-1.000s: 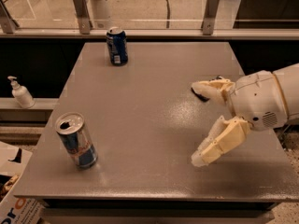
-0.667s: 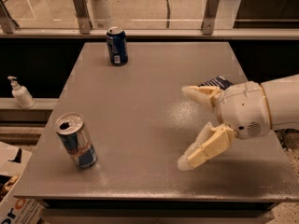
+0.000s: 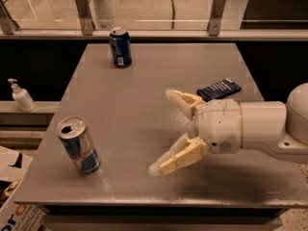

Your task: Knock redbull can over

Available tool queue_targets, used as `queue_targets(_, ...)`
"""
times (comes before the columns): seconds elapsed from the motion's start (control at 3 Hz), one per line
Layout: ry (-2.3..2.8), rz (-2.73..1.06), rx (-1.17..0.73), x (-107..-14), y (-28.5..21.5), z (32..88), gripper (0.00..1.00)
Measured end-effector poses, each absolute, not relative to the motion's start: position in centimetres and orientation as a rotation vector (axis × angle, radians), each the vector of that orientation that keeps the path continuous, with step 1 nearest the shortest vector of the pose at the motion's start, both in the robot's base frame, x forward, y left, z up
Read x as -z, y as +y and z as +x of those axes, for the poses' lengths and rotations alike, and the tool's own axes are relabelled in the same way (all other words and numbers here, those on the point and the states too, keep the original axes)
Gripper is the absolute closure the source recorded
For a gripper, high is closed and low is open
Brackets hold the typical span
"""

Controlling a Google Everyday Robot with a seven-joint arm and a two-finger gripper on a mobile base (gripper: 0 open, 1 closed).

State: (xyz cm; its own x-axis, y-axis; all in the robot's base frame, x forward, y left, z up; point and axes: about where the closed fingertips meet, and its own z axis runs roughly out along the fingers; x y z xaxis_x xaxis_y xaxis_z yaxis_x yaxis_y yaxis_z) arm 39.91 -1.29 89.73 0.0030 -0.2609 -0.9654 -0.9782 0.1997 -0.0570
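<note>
The redbull can [image 3: 79, 145] stands upright near the front left corner of the grey table [image 3: 144, 81]. It is slim, silver and blue with red marking and a shiny opened top. My gripper [image 3: 161, 131] reaches in from the right, low over the table's middle front. Its two cream fingers [image 3: 175, 159] are spread wide and hold nothing. The gripper is well to the right of the can, with a clear gap between them.
A darker blue can with a white label [image 3: 120, 47] stands at the back left of the table. A dark blue packet [image 3: 219, 89] lies at the right, behind my arm. A white pump bottle [image 3: 21, 96] sits on a ledge to the left. A glass railing runs behind.
My gripper has moved left across the table toward the redbull can, fingers still spread. The dark packet behind it has come into view. The cans have not moved.
</note>
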Motion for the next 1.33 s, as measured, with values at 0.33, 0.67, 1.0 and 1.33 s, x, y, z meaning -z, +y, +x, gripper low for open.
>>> queue_targets(0.33,1.396,-1.220,-0.915,-89.9,1.7,39.7,0.00)
queue_targets(0.67,1.317,-1.246,-0.944,-90.5,5.2,38.7,0.00)
queue_targets(1.0,1.317,-1.246,-0.944,-90.5,5.2,38.7,0.00)
queue_targets(1.33,1.323,-1.276,-0.941,-89.7,6.2,38.0,0.00)
